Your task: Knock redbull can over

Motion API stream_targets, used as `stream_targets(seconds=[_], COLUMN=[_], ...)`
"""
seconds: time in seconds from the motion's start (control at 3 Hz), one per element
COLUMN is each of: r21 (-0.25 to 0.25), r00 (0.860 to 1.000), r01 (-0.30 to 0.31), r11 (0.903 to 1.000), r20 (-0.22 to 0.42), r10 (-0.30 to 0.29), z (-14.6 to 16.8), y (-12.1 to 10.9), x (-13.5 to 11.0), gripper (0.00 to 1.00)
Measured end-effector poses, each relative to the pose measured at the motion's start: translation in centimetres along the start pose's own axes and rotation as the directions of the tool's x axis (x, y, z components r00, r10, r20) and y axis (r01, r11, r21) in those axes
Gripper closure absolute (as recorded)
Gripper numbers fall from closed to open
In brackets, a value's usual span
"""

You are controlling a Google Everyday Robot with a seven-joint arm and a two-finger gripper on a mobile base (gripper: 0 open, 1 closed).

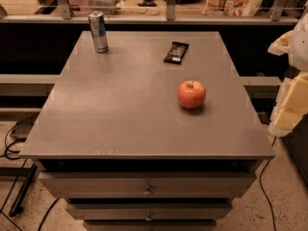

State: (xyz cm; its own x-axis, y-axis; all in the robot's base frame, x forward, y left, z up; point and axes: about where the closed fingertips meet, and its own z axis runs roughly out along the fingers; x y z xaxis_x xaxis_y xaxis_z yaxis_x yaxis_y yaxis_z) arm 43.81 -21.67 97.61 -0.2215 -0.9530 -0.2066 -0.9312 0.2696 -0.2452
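Redbull can (98, 32), wrapper (176, 52), apple (191, 94) apart; pincer (291, 105) far right.

No legible text on redbull can (98, 32) or dark wrapper (176, 52); jaws at right edge, off table.

Only a small part of the robot is visible, pressed against the right edge of the view and cut off by it. The arm (298, 37) shows as a pale white, rounded section in the upper right, toward the far side, with a smaller lobe jutting out to the left. Just below it, nearer the viewer, sits the gripper (291, 105), a blocky cream-yellow form edged in white that slants down and to the left. Arm and gripper lie close together, one above the other, with a narrow dark gap between them
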Motion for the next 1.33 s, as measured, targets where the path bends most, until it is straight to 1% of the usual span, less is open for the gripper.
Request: stream_targets(seconds=[0.67, 1.0, 1.33], r21=[0.002, 0.031, 0.061], r00=[1.0, 0.995, 0.961], r01=[-0.003, -0.045, -0.046], r11=[1.0, 0.9985, 0.9971], r20=[0.005, 0.092, 0.275], r10=[0.003, 0.042, 0.028], z=[0.0, 0.3, 0.9], y=[-0.1, -1.4, -4.5], x=[-0.1, -1.9, -7.3], gripper=[0.0, 0.0, 0.0])
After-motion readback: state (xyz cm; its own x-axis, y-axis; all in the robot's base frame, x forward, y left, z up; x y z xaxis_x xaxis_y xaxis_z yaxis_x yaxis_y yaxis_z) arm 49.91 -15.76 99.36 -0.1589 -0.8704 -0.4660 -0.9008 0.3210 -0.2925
